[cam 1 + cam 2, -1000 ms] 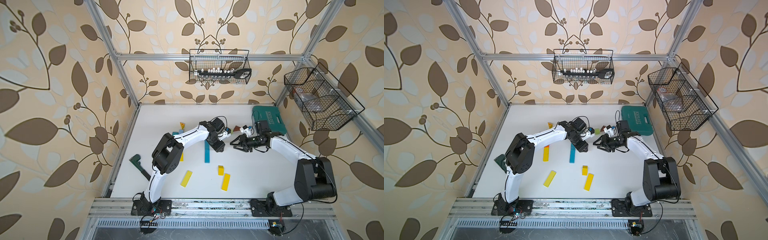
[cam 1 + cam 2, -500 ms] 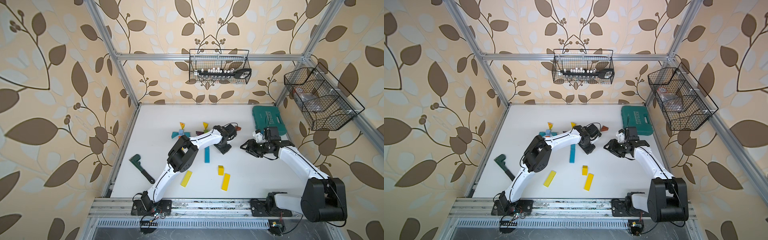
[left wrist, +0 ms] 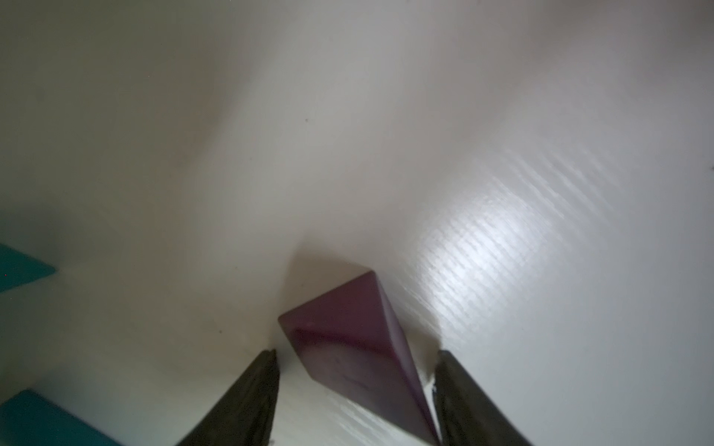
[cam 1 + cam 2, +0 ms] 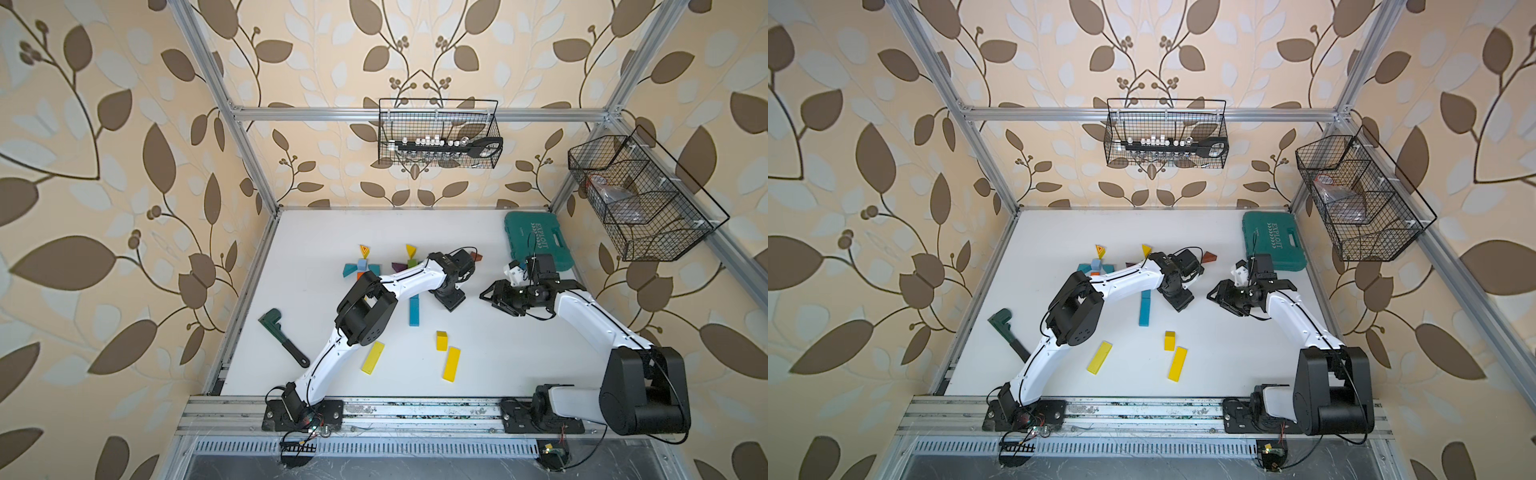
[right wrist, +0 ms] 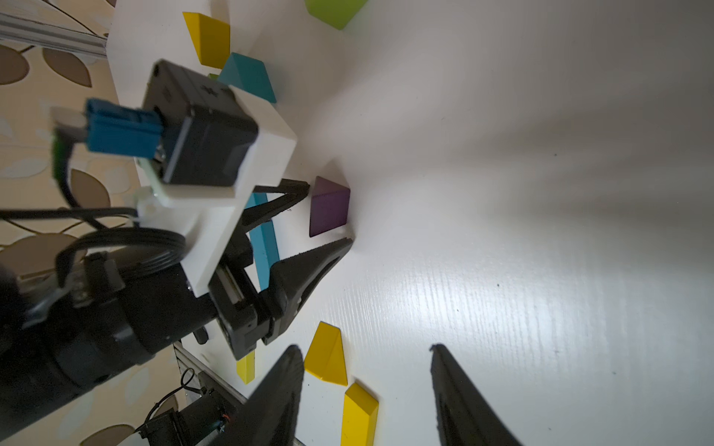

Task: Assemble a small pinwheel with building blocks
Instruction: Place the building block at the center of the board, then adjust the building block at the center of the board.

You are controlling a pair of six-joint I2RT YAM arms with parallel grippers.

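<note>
A purple wedge [image 3: 347,359] rests on the white counter [image 4: 519,357] between the tips of the left pincer [image 3: 355,353]. Its jaws stand apart, with a gap showing beside one finger. Nearby, the right pincer [image 5: 364,346] is parted with nothing between its jaws. In a top view, a blue bar [image 4: 414,311] lies mid-frame and a yellow bar [image 4: 451,364] below it. The teal case [image 4: 538,241] at upper right is closed. The wire basket [image 4: 436,112] on the back wall holds a socket rail [image 4: 432,144]. Open counter stretches across the lower right.

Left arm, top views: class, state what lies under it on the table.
A blue bar passes under the left arm; its far end is covered. By the elbow an orange block shows only an edge; the rest is hidden.
</note>
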